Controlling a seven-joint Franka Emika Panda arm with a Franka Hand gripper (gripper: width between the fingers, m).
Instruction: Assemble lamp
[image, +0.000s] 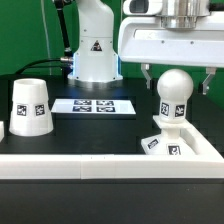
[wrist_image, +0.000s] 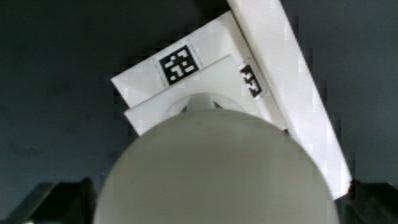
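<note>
The white ball-topped bulb stands upright on the flat square base at the exterior view's right, close to the right rail. My gripper hangs over it, open, with one finger on each side of the ball and a gap to both. In the wrist view the bulb fills the middle, and part of the base with its tag shows beyond it. My gripper is open there, its dark fingertips at the frame's edges. The cone shade stands on the table at the exterior view's left.
The marker board lies flat at the back middle, in front of the arm's white pedestal. Long white rails run along the front and the right side of the work area; the right rail shows in the wrist view.
</note>
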